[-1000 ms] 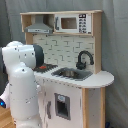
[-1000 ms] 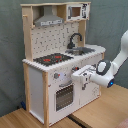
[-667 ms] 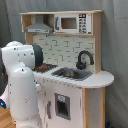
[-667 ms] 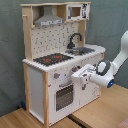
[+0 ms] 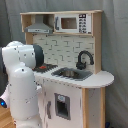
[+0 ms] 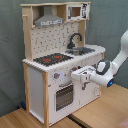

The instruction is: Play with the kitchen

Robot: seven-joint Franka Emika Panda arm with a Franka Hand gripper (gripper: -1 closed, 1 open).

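The arm is glossy white, built of rounded, bulbous segments. Dark seams mark its joints. A small blue light shows behind the gripper.

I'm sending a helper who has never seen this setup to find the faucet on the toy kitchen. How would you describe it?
Find the kitchen, a white and light-wood toy unit with a grey hood at the top. On its counter, beside the black-red stovetop, a sink is set in. The faucet rises behind the sink: the only black, arched piece on the counter.
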